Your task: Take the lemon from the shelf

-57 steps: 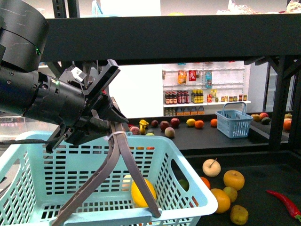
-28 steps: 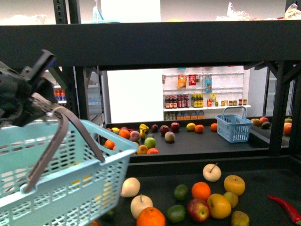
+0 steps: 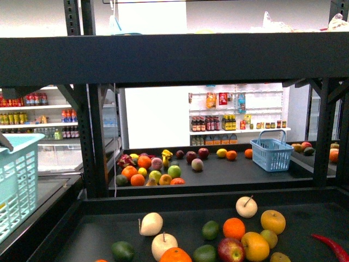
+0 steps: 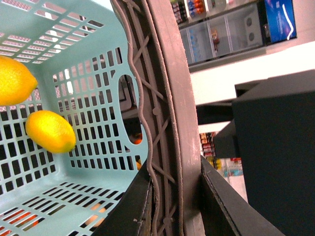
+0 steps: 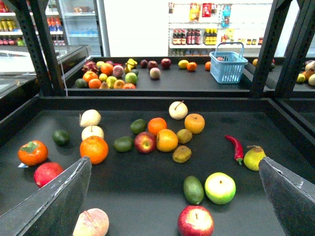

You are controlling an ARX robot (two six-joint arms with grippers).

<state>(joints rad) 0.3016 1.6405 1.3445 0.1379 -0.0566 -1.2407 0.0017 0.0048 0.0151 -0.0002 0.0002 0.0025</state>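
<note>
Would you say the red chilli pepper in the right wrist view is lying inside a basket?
No, the red chilli pepper lies directly on the dark shelf board, beside a pear.

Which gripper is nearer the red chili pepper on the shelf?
Right. The right gripper hangs open over the shelf near the red chili pepper; the left gripper clamps the basket handle, off beside the shelf.

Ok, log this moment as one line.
left claw: shut on basket handle | basket: two lemons inside | right claw: open, empty, above shelf
</note>
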